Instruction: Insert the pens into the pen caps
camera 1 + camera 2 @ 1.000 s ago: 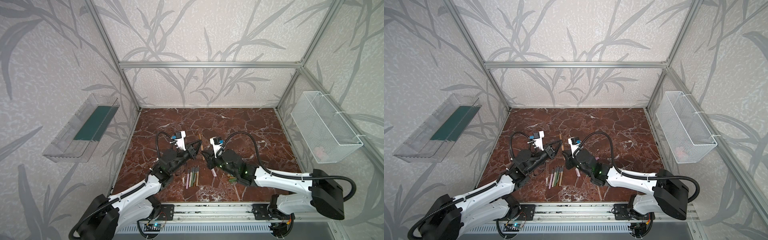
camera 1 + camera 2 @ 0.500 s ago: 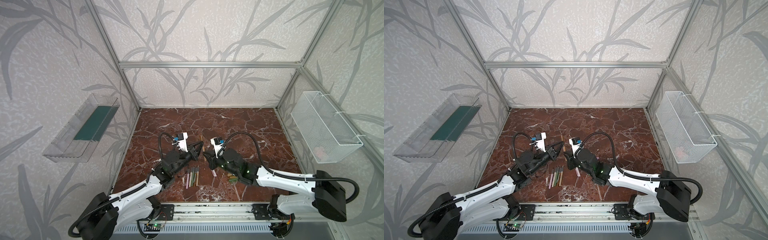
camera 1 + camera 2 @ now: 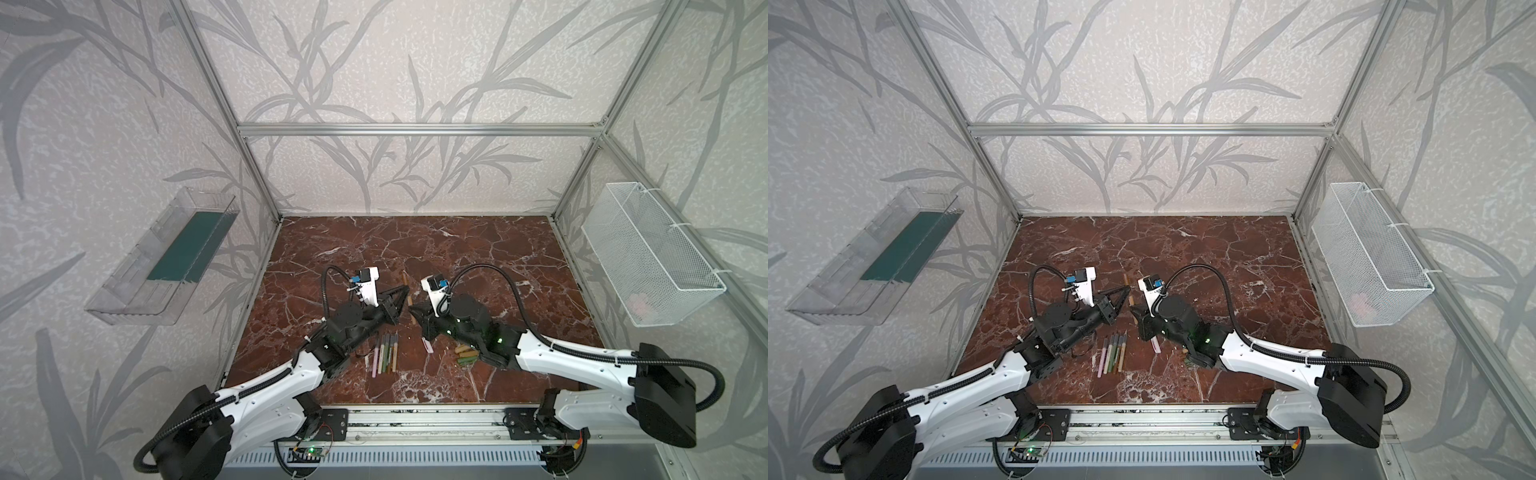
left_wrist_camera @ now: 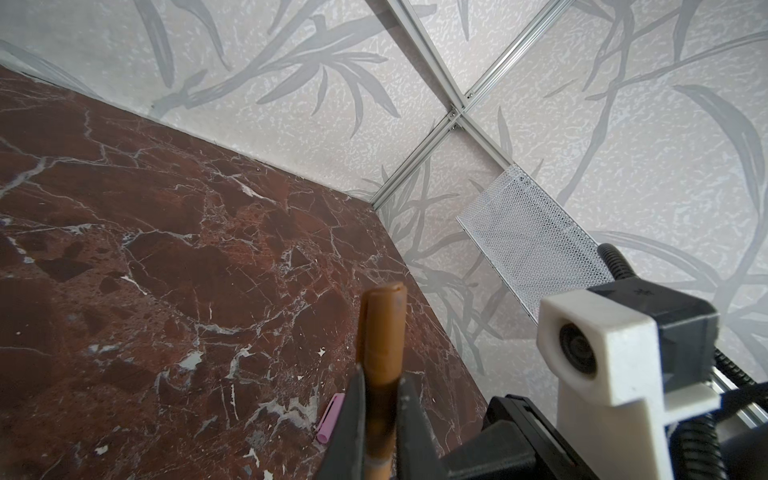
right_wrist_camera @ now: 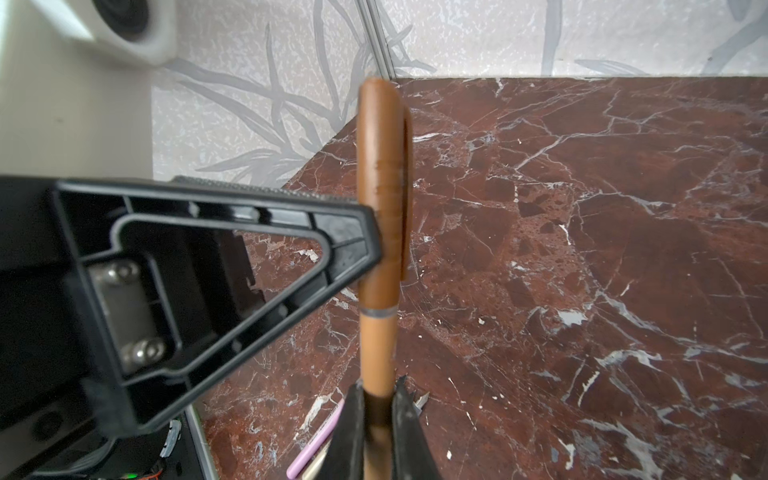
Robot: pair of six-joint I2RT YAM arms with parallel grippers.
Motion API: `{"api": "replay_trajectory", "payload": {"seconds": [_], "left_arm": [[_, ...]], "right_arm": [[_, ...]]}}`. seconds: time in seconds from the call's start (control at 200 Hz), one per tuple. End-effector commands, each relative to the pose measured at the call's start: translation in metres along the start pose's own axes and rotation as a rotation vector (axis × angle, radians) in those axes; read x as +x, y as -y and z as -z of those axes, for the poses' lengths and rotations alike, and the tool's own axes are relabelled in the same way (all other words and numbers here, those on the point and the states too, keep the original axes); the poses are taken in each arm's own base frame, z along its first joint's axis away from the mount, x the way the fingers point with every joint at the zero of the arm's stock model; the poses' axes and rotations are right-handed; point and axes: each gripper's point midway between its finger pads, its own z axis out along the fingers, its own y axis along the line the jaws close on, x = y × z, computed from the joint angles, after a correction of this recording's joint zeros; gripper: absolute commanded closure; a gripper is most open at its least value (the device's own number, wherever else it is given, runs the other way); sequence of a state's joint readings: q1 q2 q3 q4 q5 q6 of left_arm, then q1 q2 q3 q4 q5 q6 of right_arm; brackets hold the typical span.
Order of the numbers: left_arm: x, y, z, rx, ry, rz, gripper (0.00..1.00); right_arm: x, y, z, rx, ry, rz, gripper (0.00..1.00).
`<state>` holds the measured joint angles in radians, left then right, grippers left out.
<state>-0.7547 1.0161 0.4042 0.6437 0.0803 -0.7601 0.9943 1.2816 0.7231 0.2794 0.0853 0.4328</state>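
Note:
A brown pen (image 5: 376,353) stands off the table between both arms. Its brown cap (image 5: 380,166) sits on its end, with a thin ring at the seam. My left gripper (image 4: 380,374) is shut on the cap (image 4: 380,328), and one of its black fingers (image 5: 349,241) presses the cap's side. My right gripper (image 5: 378,386) is shut on the pen's body. In both top views the two grippers (image 3: 402,291) (image 3: 413,309) meet mid-table at the brown pen (image 3: 1128,289). Several pens (image 3: 386,353) lie in a row below them.
A pink cap (image 4: 330,417) lies on the marble table (image 3: 478,257) just under the grippers. Green and gold-tan caps (image 3: 467,355) are piled beside my right arm. A clear tray (image 3: 166,257) hangs on the left wall and a white mesh basket (image 3: 648,253) on the right wall.
My left gripper has edged a little toward the right gripper. Both stay shut on the brown pen and cap; the right arm has hardly moved.

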Motion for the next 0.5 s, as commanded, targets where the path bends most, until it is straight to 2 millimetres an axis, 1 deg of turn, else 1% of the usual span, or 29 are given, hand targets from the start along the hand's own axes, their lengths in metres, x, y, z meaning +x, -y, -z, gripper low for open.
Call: {"api": "replay_trajectory", "payload": {"seconds": [0.0,0.18,0.3,0.35,0.495], "left_arm": [[0.063,0.031,0.008,0.145,-0.272,0.052,1.00],[0.072,0.026,0.009,0.103,-0.309,0.042,1.00],[0.085,0.024,0.008,0.083,-0.363,0.029,1.00],[0.091,0.024,0.007,0.084,-0.378,0.021,1.00],[0.106,0.033,0.003,0.131,-0.391,0.018,1.00]], "right_arm": [[-0.090,0.003,0.019,0.039,0.310,-0.019,1.00],[-0.097,0.003,0.025,0.039,0.328,0.008,1.00],[-0.099,0.002,0.026,0.028,0.333,0.020,1.00],[-0.100,-0.002,0.026,0.002,0.334,0.014,1.00],[-0.105,-0.014,0.030,-0.074,0.351,-0.004,1.00]]}}
